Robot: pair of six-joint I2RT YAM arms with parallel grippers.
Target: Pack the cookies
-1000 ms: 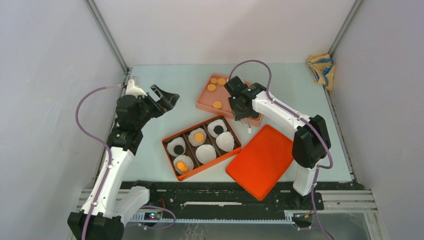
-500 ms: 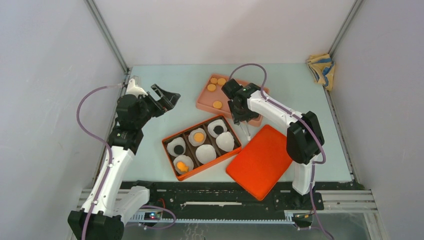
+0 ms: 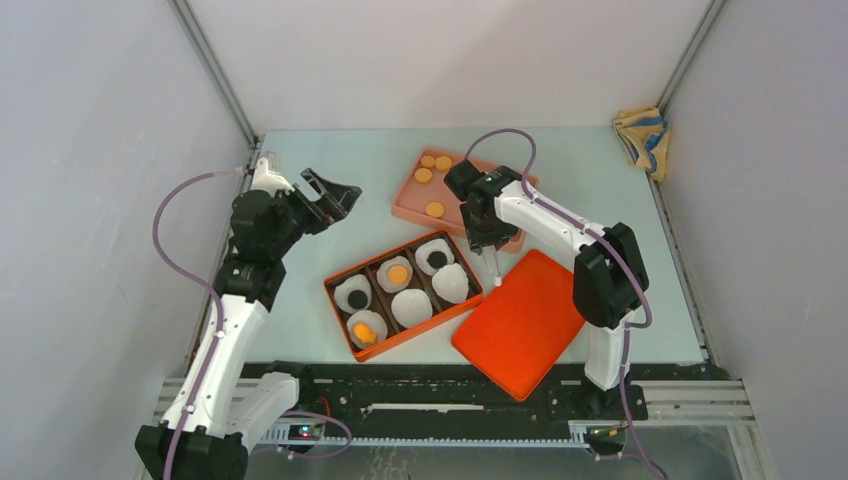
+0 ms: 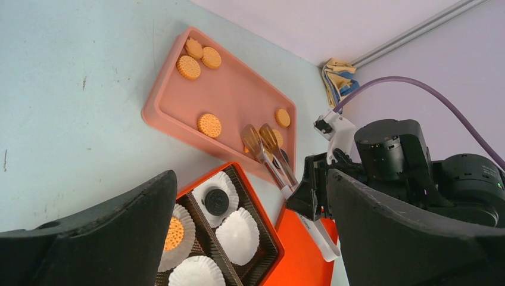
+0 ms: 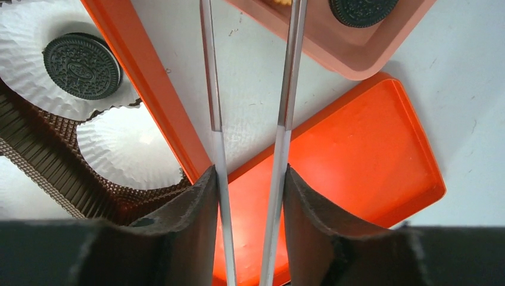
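Only the right arm has shifted, its elbow swinging leftward and its wrist turning; the left arm is unchanged. Off to the side, the left hand (image 3: 335,194) hangs fully open and empty, clear of the work. Next, the box (image 3: 330,290) holds six paper cups (image 3: 411,307). Four carry cookies (image 3: 398,272) and two near ones are bare, so packing looks partway done. More cookies wait on the pink tray (image 4: 238,98). The right hand (image 5: 247,190) is part-closed on the tongs (image 5: 289,71), whose blades stand apart and reach over that tray, likely for another cookie. The lid (image 3: 520,320) lies aside, leaving the box open.
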